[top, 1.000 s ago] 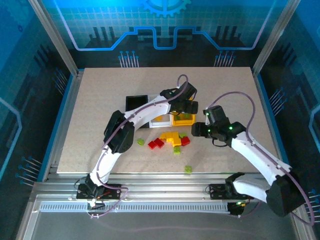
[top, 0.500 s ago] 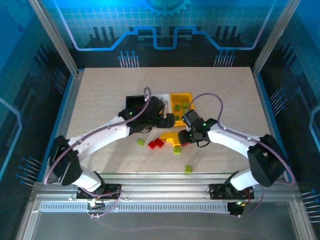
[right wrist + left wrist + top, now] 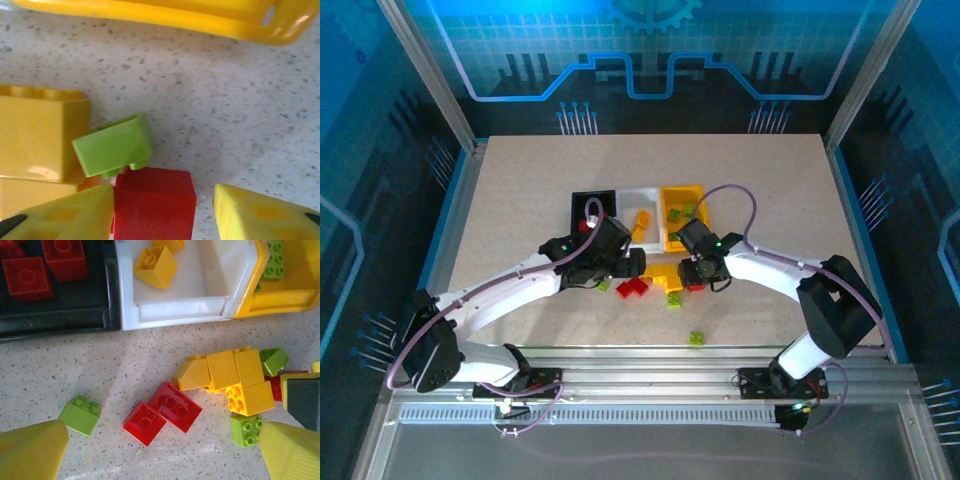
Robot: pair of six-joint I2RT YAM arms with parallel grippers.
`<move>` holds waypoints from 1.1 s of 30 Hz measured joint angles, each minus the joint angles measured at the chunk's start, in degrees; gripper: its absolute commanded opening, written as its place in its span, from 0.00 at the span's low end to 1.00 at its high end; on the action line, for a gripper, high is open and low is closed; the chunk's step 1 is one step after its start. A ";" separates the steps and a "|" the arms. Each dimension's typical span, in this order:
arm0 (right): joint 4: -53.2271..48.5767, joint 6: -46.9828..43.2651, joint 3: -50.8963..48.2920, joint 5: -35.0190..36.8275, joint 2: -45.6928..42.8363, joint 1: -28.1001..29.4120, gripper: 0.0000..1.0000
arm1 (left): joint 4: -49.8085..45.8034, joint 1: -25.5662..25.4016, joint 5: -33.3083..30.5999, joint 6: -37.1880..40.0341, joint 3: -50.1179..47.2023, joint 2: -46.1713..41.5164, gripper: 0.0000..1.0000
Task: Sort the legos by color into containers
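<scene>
**Right gripper** [image 3: 164, 199]: the jaws are partly apart and set low astride a small red plastic brick [image 3: 154, 205] on the speckled tabletop [image 3: 225, 110]. The finger at the left of the wrist view touches the brick's side. The other finger stands clear of it, with bare table between. A tilted lime-green plastic brick [image 3: 112, 147] lies just beyond the red one, against a large yellow-orange plastic brick [image 3: 42, 132].

**Left gripper** [image 3: 161, 452]: the jaws are spread wide and hold nothing. A pair of red bricks [image 3: 162, 414], touching edge to edge, lies on the table in the gap between the two fingertips as the wrist camera sees it. A flat lime-green brick [image 3: 80, 415] lies near one fingertip and a studded lime-green brick [image 3: 246, 430] just beside the other. A cluster of yellow-orange bricks [image 3: 230, 377] sits to the right of the red pair.

**Containers**: three open-top bins stand in a row, side against side, beyond the loose bricks.
- The black rectangular plastic bin [image 3: 60, 320] holds red bricks [image 3: 27, 277].
- The white rectangular plastic bin [image 3: 175, 310] holds yellow-orange wedge-shaped bricks [image 3: 155, 265].
- The yellow rectangular plastic bin [image 3: 280, 300] holds lime-green studded bricks [image 3: 274, 260].

**Outlier**: a lone lime-green brick [image 3: 697, 338] lies near the table's near edge, well apart from both grippers.
</scene>
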 measured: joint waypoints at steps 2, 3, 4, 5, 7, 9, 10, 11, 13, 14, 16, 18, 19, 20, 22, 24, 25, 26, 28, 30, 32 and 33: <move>-0.24 0.37 -1.14 0.61 -1.36 -0.76 0.63 | -0.04 0.00 -0.46 0.02 0.00 -0.66 0.99; -0.28 0.52 -1.73 0.59 -2.08 -0.98 0.66 | -0.04 0.02 -0.68 0.02 0.00 -1.01 0.99; -0.42 0.35 -2.34 0.52 -2.89 -1.16 0.69 | -0.07 0.07 -0.92 0.02 0.00 -1.44 0.99; -0.44 0.09 -2.62 0.31 -3.45 -1.20 0.71 | -0.15 0.13 -1.25 0.02 0.00 -1.86 0.99; -0.17 -0.28 -2.67 -0.61 -3.69 -1.18 0.72 | -0.44 0.33 -1.51 0.02 0.00 -2.40 0.99; -0.07 -0.39 -2.67 -1.09 -3.52 -1.07 0.72 | -0.63 0.68 -1.73 0.02 0.00 -2.82 0.99; -0.07 -0.46 -2.67 -1.25 -3.23 -1.05 0.71 | -0.72 0.90 -1.79 0.02 0.00 -3.02 0.99; 0.02 -0.48 -2.67 -1.38 -2.78 -1.03 0.69 | -0.87 1.11 -1.92 0.02 0.00 -3.19 0.99; 0.15 -0.33 -2.67 -1.38 -1.44 -1.03 0.67 | -1.20 1.42 -1.95 0.02 -0.02 -3.56 0.99; 0.13 -0.13 -2.67 -1.33 -0.63 -1.03 0.66 | -1.40 1.62 -1.95 0.02 -0.02 -3.78 0.99; 0.13 -0.07 -2.67 -1.18 0.26 -1.05 0.61 | -1.57 1.90 -2.03 0.02 -0.17 -4.15 0.99; 0.20 -0.13 -2.67 -1.16 0.61 -1.07 0.54 | -1.81 2.14 -2.43 0.02 -0.48 -4.72 0.99; 0.33 -0.20 -2.67 -1.18 0.61 -1.09 0.51 | -1.86 2.29 -2.64 0.02 -0.79 -5.16 0.99; 0.42 -0.24 -2.67 -1.18 0.61 -1.09 0.47 | -2.03 2.47 -2.86 0.02 -1.14 -5.62 0.99; 0.83 -0.44 -2.67 -1.25 0.61 -1.09 0.42 | -2.34 2.86 -3.10 0.00 -1.88 -6.54 0.99; 0.92 -0.76 -2.67 -1.40 0.35 -1.07 0.38 | -2.99 3.26 -3.43 0.00 -2.67 -7.41 0.99; 0.74 -1.07 -2.60 -1.40 0.00 -1.03 0.36 | -3.30 3.50 -3.69 -0.02 -3.13 -7.91 0.99; 0.39 -1.49 -2.40 -1.33 -0.59 -0.90 0.35 | -3.74 3.67 -4.00 -0.02 -3.54 -8.35 0.99; -0.79 -1.92 -1.29 -1.14 -2.12 -0.20 0.35 | -4.37 4.17 -4.55 -0.26 -4.37 -9.22 0.99; -1.95 -2.34 1.05 -1.20 -3.67 1.07 0.35 | -4.81 4.79 -5.03 -0.96 -5.64 -10.43 0.99; -2.69 -2.99 5.44 -1.55 -4.20 3.08 0.35 | -5.51 5.55 -5.79 -1.53 -7.52 -12.15 0.99; -2.82 -3.28 7.98 -1.75 -3.82 4.15 0.34 | -6.05 5.86 -5.90 -1.79 -8.26 -12.90 0.99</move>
